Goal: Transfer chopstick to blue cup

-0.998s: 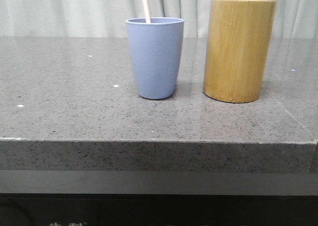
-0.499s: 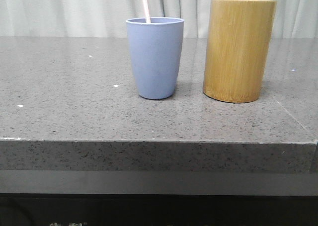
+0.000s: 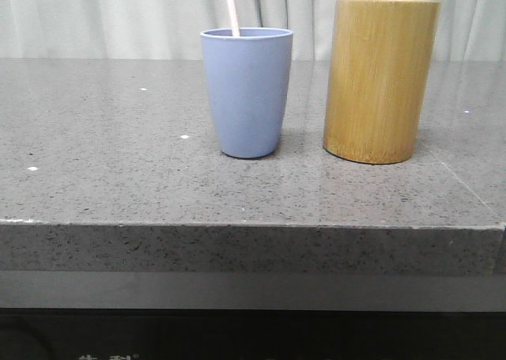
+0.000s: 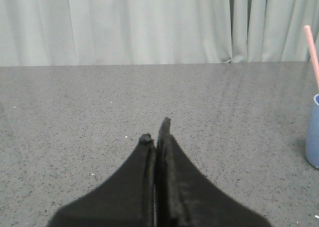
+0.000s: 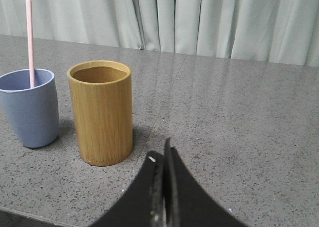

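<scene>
The blue cup (image 3: 247,91) stands upright on the grey stone table, left of the bamboo holder (image 3: 380,80). A thin pink chopstick (image 3: 231,7) stands in the cup and sticks out above its rim. The cup (image 5: 29,107) and the chopstick (image 5: 30,42) also show in the right wrist view, and at the edge of the left wrist view the cup (image 4: 313,137) and chopstick (image 4: 312,50) show again. My left gripper (image 4: 155,131) is shut and empty over bare table, well apart from the cup. My right gripper (image 5: 160,151) is shut and empty, near the bamboo holder (image 5: 101,112).
The table's front edge (image 3: 253,225) runs across the front view. A pale curtain (image 3: 118,16) hangs behind the table. The bamboo holder's inside looks empty in the right wrist view. Neither arm shows in the front view.
</scene>
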`<state>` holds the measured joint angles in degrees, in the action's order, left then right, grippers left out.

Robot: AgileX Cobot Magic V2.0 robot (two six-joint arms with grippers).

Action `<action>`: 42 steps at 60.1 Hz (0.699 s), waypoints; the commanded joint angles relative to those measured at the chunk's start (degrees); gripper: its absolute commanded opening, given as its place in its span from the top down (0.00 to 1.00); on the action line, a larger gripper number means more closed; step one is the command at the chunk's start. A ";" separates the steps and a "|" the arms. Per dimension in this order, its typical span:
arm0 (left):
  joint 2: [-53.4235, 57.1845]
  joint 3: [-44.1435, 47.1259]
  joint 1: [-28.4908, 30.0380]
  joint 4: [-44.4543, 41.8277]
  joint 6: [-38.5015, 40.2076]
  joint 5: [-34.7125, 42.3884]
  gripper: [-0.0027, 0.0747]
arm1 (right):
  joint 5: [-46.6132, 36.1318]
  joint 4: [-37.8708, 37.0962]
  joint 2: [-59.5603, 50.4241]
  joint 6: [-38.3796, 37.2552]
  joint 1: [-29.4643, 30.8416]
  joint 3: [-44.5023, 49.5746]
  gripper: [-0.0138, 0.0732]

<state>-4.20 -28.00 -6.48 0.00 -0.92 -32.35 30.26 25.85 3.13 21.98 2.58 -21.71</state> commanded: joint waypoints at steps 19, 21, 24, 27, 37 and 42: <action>-0.71 -1.28 0.24 0.46 0.47 4.86 0.99 | -4.66 1.11 0.60 0.60 -0.17 -1.35 0.93; -0.71 -1.28 0.24 0.46 0.47 4.86 0.99 | -4.66 1.11 0.60 0.60 -0.17 -1.35 0.93; -0.71 -1.18 0.24 0.62 0.47 4.95 0.99 | -4.66 1.11 0.60 0.60 -0.17 -1.35 0.93; -0.57 -0.65 0.24 1.42 0.47 5.08 0.99 | -4.66 1.11 0.60 0.60 -0.17 -1.35 0.93; 3.31 4.86 2.15 3.13 0.47 10.44 0.99 | -4.66 1.11 0.60 0.60 -0.17 -1.35 0.93; 6.19 8.45 2.79 3.50 0.47 13.06 0.99 | -4.66 1.11 0.60 0.60 -0.17 -1.35 0.93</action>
<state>0.10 -21.05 -4.31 2.44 -0.92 -26.71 30.26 25.85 3.13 21.98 2.58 -21.71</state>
